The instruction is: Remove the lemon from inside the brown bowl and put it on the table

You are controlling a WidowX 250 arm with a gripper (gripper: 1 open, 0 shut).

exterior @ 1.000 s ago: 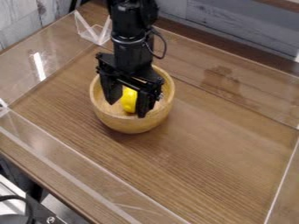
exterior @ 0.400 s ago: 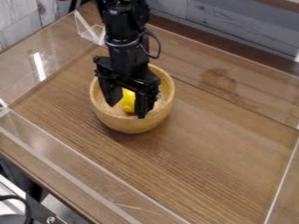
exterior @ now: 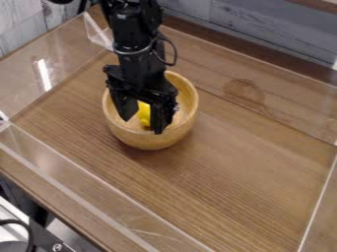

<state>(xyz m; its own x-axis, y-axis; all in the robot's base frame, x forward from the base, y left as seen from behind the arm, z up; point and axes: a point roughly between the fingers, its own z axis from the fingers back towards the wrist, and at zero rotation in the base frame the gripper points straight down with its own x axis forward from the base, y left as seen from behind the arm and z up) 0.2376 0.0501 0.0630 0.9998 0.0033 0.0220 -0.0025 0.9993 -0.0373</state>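
Since the earlier frames, the black gripper (exterior: 141,116) has shifted slightly left in the camera view, its upper body too; brown bowl (exterior: 149,128) in the same place. Gripper now inside the bowl opening, fingers pointing down, one toward the left side of the bowl, the other toward the right. Lemon (exterior: 144,115) in the bowl, between the two fingers as seen from here; only a yellow patch shows, the rest covered by the fingers and the black linkage above. Fingers stand apart, with the yellow showing in the gap; whether either one touches the fruit, cannot tell. Fingertips low in the bowl, dark and hard to separate from the shadow; the right-hand one in view seems to reach lower, though the picture is coarse. Bowl sits on the wood-grain table (exterior: 239,148), its far rim partly hidden behind the gripper, its near wall in plain view. Arm above runs out of the top of the view, a black cable looping off its right side. Clear acrylic wall (exterior: 99,31) behind and left of the arm, faint, partly blocked by it. Bottom left corner: dark equipment (exterior: 19,234) with a cable, cut off by the edge, kind not clear.
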